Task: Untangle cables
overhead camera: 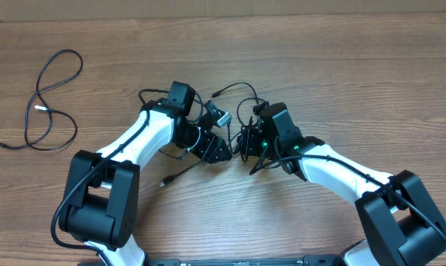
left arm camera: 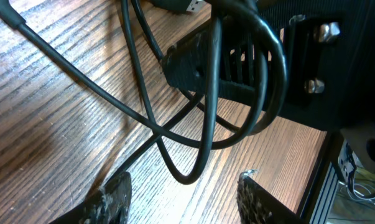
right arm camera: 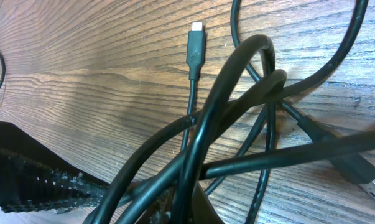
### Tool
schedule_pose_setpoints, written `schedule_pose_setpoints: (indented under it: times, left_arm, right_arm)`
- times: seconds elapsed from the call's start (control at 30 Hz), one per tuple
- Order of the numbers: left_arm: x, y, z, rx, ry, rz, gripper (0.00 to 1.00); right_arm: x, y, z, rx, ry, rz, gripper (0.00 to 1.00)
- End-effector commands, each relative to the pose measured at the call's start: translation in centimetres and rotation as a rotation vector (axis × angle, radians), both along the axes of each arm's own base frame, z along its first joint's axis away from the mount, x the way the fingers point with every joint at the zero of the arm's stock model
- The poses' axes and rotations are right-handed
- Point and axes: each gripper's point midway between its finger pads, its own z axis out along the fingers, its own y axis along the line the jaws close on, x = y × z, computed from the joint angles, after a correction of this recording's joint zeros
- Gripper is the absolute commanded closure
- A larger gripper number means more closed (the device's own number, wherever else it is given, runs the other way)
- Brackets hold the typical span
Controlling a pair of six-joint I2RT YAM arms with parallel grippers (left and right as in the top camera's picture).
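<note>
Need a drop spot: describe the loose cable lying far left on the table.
The loose cable is a thin black cord lying flat at the far left of the wooden table in open loops that cross each other. One end shows a pale tip, the other a small dark plug. Only the table touches it.

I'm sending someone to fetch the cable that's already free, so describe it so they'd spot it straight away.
Start at the wooden table and look to its far left side. The loose cable lies there alone, spread in open loops with a small white tip showing. That sets it apart from the tangle, which is bunched at the table's middle.
</note>
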Motion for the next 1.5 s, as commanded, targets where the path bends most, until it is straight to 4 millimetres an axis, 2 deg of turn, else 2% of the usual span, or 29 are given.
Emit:
schedule_pose_setpoints:
  times: [0.0,0.43,0.57,0.8,0.9,0.93,0.97,1.0,1.03,1.07,1.23,1.3,1.47]
  left_arm:
    - [-0.2,-0.3,0.4,-0.013,-0.018,-0.017,0.44]
    - [-0.5,-1.7,0.4,-0.015,-0.049,-0.059,0.40]
    - [-0.3,-2.0,0.3,-0.002,-0.061,-0.052,0.44]
    - [0.2,-2.2,0.3,-0.003,-0.073,-0.033,0.58]
    - [0.5,-2.3,0.4,-0.006,-0.076,-0.025,0.58]
    - [0.5,-2.3,0.4,-0.007,-0.077,-0.022,0.62]
    - [0.6,-2.3,0.4,-0.008,-0.080,-0.022,0.72]
    - [0.6,-2.3,0.4,-0.008,-0.081,-0.022,0.86]
    - [0.6,-2.3,0.4,-0.009,-0.083,-0.022,0.94]
    - [0.7,-2.3,0.4,-0.006,-0.085,-0.021,0.96]
    - [1.2,-1.5,-0.4,0.063,-0.084,0.025,0.92]
    - [1.3,-1.3,-0.4,0.071,-0.083,0.032,0.78]
    - [1.3,-1.3,-0.4,0.072,-0.082,0.032,0.63]
  right_arm:
    - [0.0,0.0,-0.3,-0.009,-0.002,-0.003,0.96]
    - [0.0,0.0,-0.3,-0.007,-0.001,-0.001,0.95]
    - [0.0,0.0,-0.3,-0.007,-0.001,-0.001,0.95]
    - [0.0,0.0,-0.3,-0.008,0.000,-0.001,0.95]
    - [0.0,0.0,-0.3,-0.008,0.000,-0.001,0.95]
    - [0.0,0.0,-0.3,-0.008,0.000,-0.001,0.95]
    - [0.0,0.0,-0.3,-0.008,0.000,-0.001,0.95]
    - [0.0,0.0,-0.3,-0.008,0.000,-0.001,0.95]
    - [0.0,0.0,-0.3,-0.008,0.001,-0.001,0.95]
    - [-0.1,0.0,-0.3,-0.009,0.002,-0.001,0.95]
    - [-0.1,0.0,-0.3,-0.009,0.002,-0.001,0.95]
    - [-0.1,0.0,-0.3,-0.009,0.002,-0.001,0.95]
    - [-0.1,0.0,-0.3,-0.009,0.002,-0.001,0.94]
